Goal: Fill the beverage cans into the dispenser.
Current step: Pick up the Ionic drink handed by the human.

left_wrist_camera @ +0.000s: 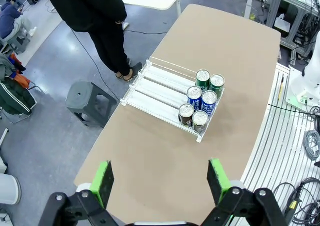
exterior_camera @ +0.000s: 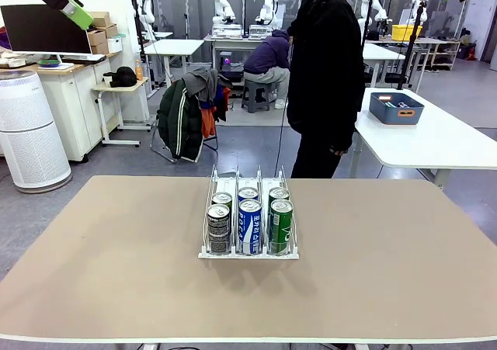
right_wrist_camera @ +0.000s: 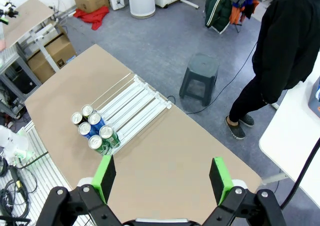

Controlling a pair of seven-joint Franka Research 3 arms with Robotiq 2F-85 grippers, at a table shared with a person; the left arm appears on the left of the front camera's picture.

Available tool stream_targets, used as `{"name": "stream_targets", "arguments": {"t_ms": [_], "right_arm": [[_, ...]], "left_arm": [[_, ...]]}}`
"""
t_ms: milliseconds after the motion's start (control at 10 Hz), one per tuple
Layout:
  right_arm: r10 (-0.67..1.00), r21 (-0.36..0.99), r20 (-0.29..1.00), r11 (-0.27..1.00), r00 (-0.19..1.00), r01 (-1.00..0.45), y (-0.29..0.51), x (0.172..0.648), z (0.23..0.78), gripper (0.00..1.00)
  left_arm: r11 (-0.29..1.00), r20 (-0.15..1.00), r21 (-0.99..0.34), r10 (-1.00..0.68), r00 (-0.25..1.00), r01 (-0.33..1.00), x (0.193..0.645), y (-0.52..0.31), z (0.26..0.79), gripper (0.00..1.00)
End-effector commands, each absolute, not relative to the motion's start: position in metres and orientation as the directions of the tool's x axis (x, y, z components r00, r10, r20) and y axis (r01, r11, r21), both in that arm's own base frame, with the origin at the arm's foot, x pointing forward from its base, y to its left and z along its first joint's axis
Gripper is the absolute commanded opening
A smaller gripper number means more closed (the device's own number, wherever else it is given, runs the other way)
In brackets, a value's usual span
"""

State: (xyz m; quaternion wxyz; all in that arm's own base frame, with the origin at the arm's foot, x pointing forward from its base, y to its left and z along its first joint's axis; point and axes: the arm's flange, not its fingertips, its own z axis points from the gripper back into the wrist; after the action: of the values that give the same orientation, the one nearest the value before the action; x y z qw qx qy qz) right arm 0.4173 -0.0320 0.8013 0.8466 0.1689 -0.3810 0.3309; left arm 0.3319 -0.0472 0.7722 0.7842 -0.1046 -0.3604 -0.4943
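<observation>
Six: counting that many beverage cans (exterior_camera: 248,214) at centre frame in the front view, standing two per lane at the lower end of the dispenser (exterior_camera: 248,254) on the surface (exterior_camera: 388,249). Observing left gripper (left_wrist_camera: 160,168) hanging high above, jaws spread wide, grasping nothing; noting right gripper (right_wrist_camera: 162,171) likewise released and empty. Observing person (exterior_camera: 326,71) standing at upper centre, beyond the surface. Judging the loading step as idling with the upper lane stretches lying bare. Requiring, as next move, a fresh can within reach before descending toward a lane.
</observation>
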Motion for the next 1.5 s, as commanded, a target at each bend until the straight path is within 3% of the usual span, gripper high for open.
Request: {"name": "stream_targets", "arguments": {"t_ms": [0,700,1400], "right_arm": [[0.514,0.026,0.7,0.674,0.495,-0.738,-0.045,0.42,0.815,1.0],[0.608,-0.028,0.658,0.609,0.444,-0.792,-0.037,0.403,0.809,1.0],[0.585,-0.057,0.702,0.615,0.407,-0.787,-0.035,0.393,0.792,1.0]], "left_arm": [[0.492,0.668,0.181,-0.697,0.261,0.851,0.331,-0.048,0.772,1.0],[0.492,0.668,0.181,-0.697,0.261,0.851,0.331,-0.048,0.772,1.0],[0.492,0.668,0.181,-0.697,0.261,0.851,0.331,-0.048,0.772,1.0]]}}
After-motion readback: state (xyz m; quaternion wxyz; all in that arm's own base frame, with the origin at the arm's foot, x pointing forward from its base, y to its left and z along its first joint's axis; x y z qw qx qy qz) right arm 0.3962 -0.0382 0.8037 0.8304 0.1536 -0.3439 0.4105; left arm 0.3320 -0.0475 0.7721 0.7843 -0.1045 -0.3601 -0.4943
